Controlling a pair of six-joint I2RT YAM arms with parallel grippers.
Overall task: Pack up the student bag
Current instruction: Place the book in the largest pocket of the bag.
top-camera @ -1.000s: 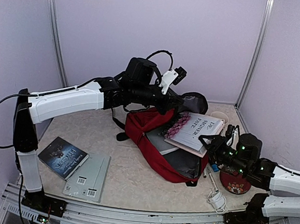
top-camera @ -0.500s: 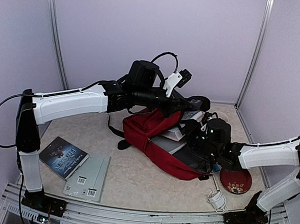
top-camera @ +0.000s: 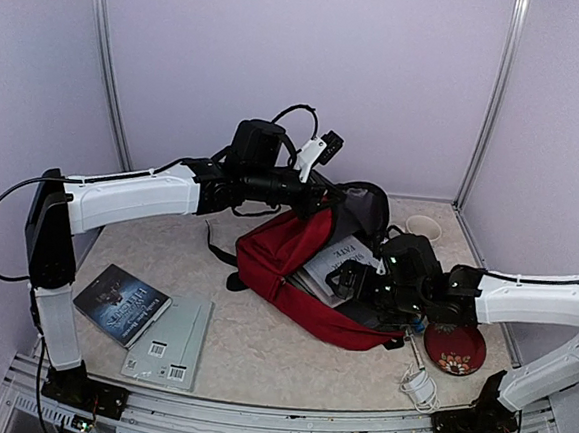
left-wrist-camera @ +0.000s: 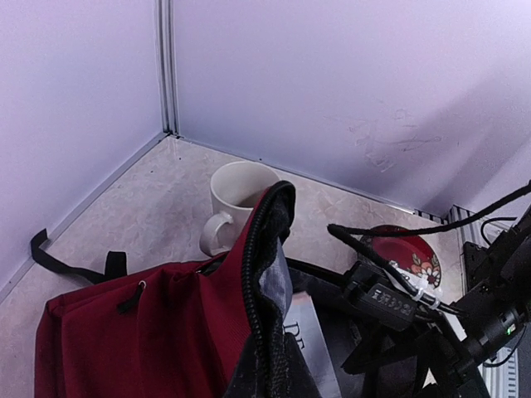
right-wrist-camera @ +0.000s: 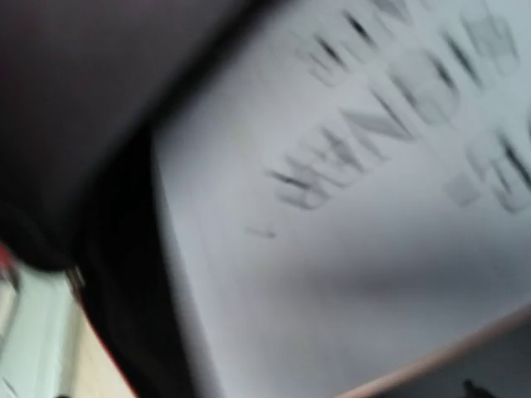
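The right gripper is nearest, at the open mouth of the student bag, close against the white book lying half inside; how wide its jaws stand I cannot tell; the bag lies mid-way across the worktop, long axis running near-right to far-left; beyond, the left gripper is clamped on the raised far rim, holding the mouth open.

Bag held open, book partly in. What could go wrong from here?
The white book lies partly inside the student bag; it could slide out. If the left pincer loses the flap, the mouth drops onto the right pincer. It also works close to the red plate and could knock it.
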